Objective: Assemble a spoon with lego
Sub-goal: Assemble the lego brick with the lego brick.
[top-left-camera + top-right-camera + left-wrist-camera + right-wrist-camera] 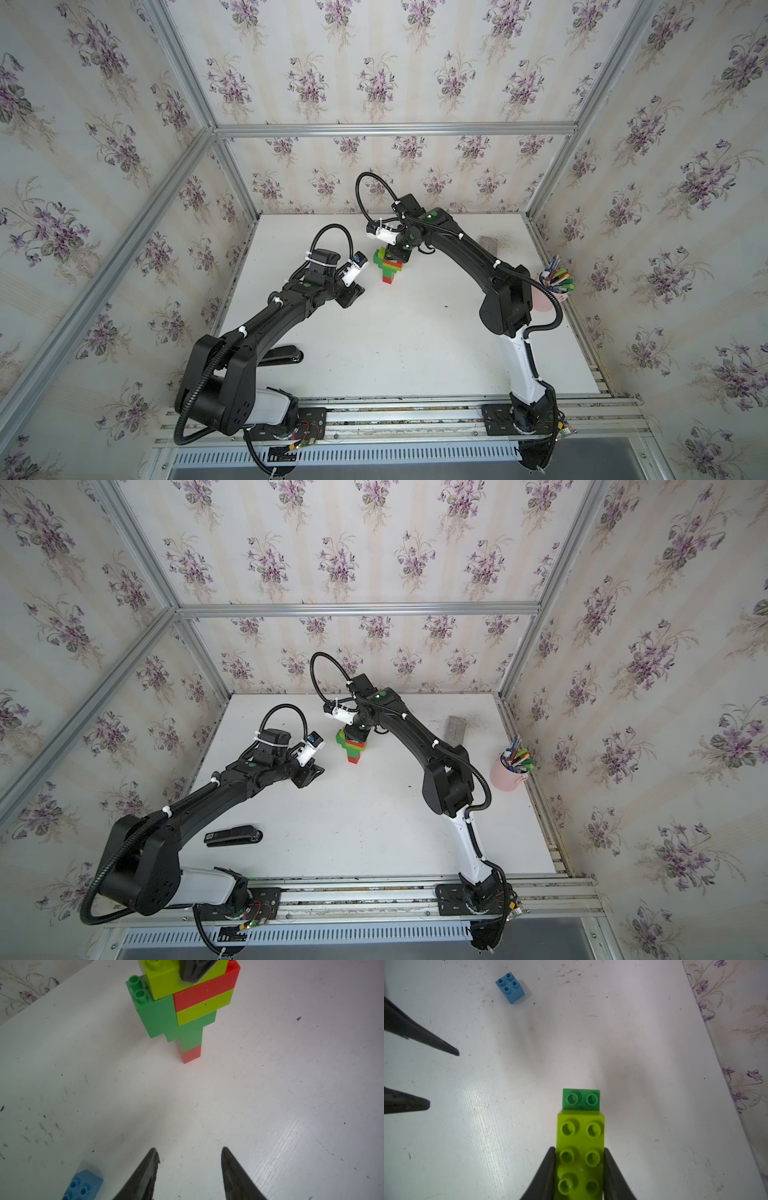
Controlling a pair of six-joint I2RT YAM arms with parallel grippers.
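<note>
Two right fingers (pixel 544 1174) tight on one lime brick (pixel 580 1147); two left fingers (pixel 143 1176) apart.

FREE: table (pixel 415 340) lay bare across front-centre and between left gripper (pixel 188 1149) and spoon (pixel 187 1016) | BLOCKED: spoon stood upright mid-table, right gripper (pixel 579 1148) clamped on its top | MINOR: blue brick (pixel 510 987) near left gripper; stapler (pixel 233 835) front-left; pen cup (pixel 507 775) right edge; grey block (pixel 457 728) back-right
</note>
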